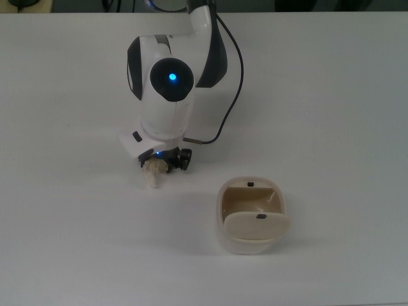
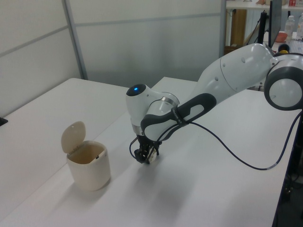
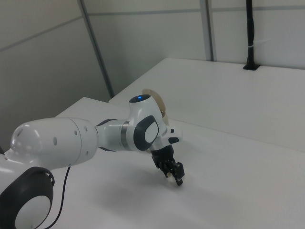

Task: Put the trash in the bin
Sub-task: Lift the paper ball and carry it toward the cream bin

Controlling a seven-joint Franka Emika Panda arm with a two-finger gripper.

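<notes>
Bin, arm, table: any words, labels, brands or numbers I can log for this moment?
None can be read.
bin: two small dark marks, on the lid and the inner wall; no letters to make out.
arm: a blue light only.
table: bare of print.

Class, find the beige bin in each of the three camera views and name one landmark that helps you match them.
Top view: bin lower right of centre, lid open.
Left view: bin lower left, lid raised.
Right view: only the lid edge peeks out behind the arm.
Shared landmark: the blue light on the arm.
</notes>
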